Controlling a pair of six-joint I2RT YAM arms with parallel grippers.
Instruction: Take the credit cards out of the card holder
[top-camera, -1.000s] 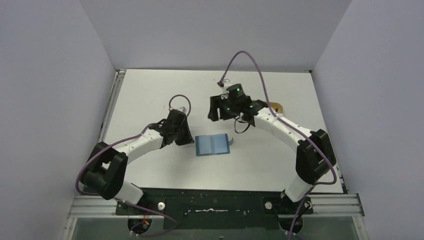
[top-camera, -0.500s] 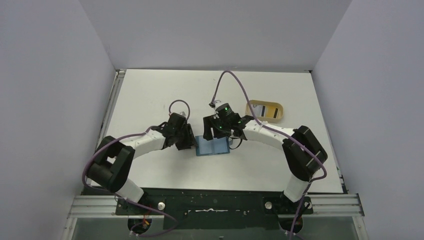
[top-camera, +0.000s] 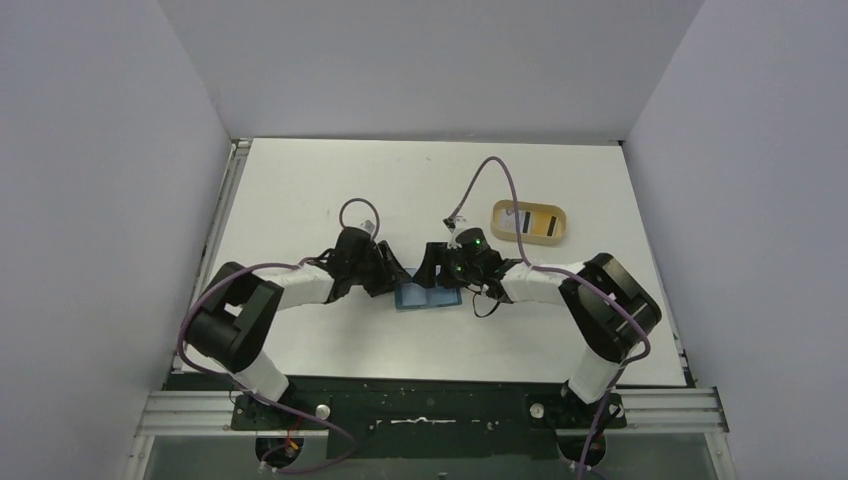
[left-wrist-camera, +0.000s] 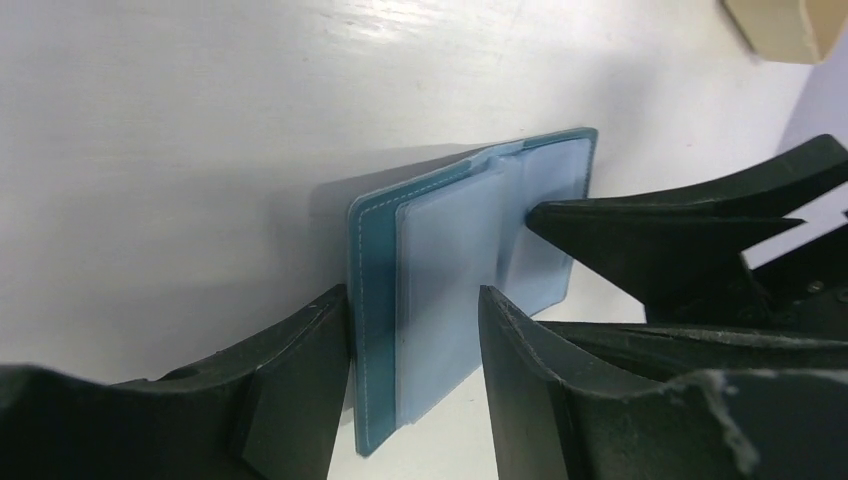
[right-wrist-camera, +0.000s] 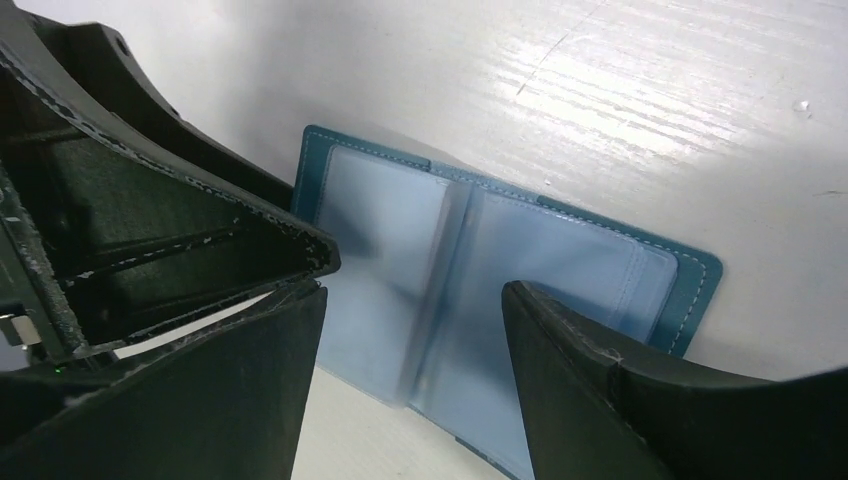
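Note:
The teal-blue card holder (top-camera: 430, 298) lies open and flat on the white table, its clear sleeves up. My left gripper (top-camera: 392, 282) is open and low at its left end; in the left wrist view the holder (left-wrist-camera: 470, 240) has its edge between the fingers of the gripper (left-wrist-camera: 415, 300), against the left finger. My right gripper (top-camera: 437, 276) is open above the fold; in the right wrist view the holder (right-wrist-camera: 560, 270) lies under the open gripper (right-wrist-camera: 415, 295). A pale card with a black stripe (top-camera: 527, 222) lies in the tan tray. I see no card in the sleeves.
The tan rounded tray (top-camera: 556, 228) stands at the back right of the table; its corner shows in the left wrist view (left-wrist-camera: 790, 20). The two grippers are close, nearly tip to tip over the holder. Grey walls close in the table on three sides.
Both grippers have moved in and down onto the open holder. The right arm came from near the tray toward the holder's fold; the left opened at its left edge.

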